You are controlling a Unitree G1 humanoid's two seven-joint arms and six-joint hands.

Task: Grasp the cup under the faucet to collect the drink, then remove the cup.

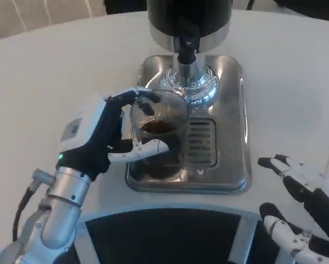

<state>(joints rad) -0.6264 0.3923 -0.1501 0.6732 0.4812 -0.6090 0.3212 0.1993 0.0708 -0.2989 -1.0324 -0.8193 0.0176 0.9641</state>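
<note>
A clear cup with dark drink in its bottom is in the grip of my left hand, whose fingers wrap round its wall. The cup sits over the left front part of the steel drip tray, left of and nearer than the black faucet of the dispenser. I cannot tell whether the cup is lifted or resting on the tray. My right hand lies at the lower right with its fingers spread and nothing in them.
The dispenser's black body and chrome base stand at the back of the tray. A slotted drain grate lies right of the cup. White table surface spreads on both sides.
</note>
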